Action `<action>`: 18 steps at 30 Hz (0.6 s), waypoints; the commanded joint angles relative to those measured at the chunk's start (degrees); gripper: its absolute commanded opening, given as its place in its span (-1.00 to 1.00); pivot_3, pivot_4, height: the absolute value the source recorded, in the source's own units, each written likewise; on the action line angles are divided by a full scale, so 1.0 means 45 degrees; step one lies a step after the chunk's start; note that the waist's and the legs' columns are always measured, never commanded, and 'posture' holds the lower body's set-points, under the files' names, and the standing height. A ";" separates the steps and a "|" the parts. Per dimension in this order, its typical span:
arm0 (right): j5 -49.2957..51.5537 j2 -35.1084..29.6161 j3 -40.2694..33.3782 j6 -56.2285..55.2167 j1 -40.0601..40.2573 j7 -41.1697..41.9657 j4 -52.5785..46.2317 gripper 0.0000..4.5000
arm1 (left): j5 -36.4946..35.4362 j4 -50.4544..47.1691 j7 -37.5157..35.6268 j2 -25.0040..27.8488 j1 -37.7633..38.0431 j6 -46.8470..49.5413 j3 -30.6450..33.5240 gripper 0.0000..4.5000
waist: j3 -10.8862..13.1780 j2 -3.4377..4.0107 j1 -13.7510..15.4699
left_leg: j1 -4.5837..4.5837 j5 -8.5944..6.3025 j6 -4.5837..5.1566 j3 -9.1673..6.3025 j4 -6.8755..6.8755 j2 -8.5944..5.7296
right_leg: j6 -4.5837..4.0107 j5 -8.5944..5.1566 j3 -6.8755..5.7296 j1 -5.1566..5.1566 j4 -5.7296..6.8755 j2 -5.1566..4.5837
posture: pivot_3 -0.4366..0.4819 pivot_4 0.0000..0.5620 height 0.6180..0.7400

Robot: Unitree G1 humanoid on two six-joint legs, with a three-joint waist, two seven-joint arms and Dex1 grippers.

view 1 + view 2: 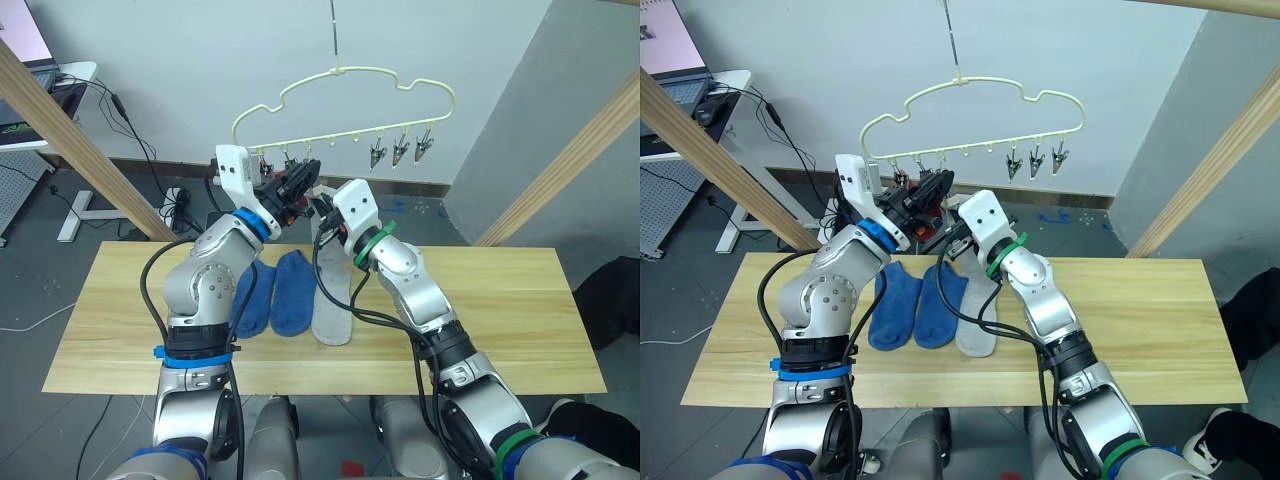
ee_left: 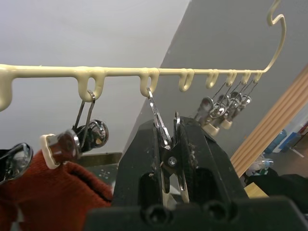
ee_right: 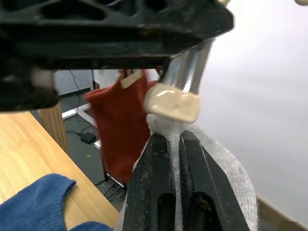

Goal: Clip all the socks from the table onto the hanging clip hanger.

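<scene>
Squeezing a silver clip (image 2: 166, 144) on the clip hanger (image 1: 340, 75), the left gripper (image 2: 168, 159) is closed around it. A grey sock (image 3: 211, 154) is pinched in the right gripper (image 3: 180, 192) just beneath. If pressure is released early, the sock may slip out.

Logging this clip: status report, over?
Left gripper squeezing a hanger clip. Right gripper feeding grey sock to it. Red sock hung; three socks on table.
</scene>
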 commanded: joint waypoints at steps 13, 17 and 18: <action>0.0385 0.0274 -0.0153 0.0243 -0.0435 0.0163 -0.1084 -1.00 | 0.0263 -0.0428 -0.0338 0.0127 0.0269 -0.0566 -0.0262 -0.89 | 0.0000 0.0000 -0.0006 | 0.0000 0.0000 0.0000 0.0000 0.0000 0.0000 | 0.0000 0.0000 0.0001 -0.0001 -0.0001 0.0000 | -0.49 -0.02 0.16; 0.0537 0.0269 -0.0222 0.0349 -0.0395 0.0212 -0.1221 -1.00 | 0.0543 -0.0391 -0.0343 0.0199 0.0361 -0.0871 -0.0410 -0.89 | 0.0000 0.0000 -0.0009 | 0.0000 0.0000 0.0000 0.0000 0.0001 0.0000 | 0.0000 0.0000 0.0001 -0.0001 0.0001 0.0000 | -0.49 -0.02 0.16; 0.0581 0.0257 -0.0222 0.0391 -0.0372 0.0250 -0.1299 -1.00 | 0.0644 -0.0373 -0.0338 0.0231 0.0379 -0.0973 -0.0447 -0.89 | 0.0000 0.0000 -0.0009 | 0.0000 0.0000 0.0000 0.0000 0.0001 0.0000 | 0.0000 0.0000 0.0001 -0.0001 0.0001 0.0000 | -0.49 -0.02 0.16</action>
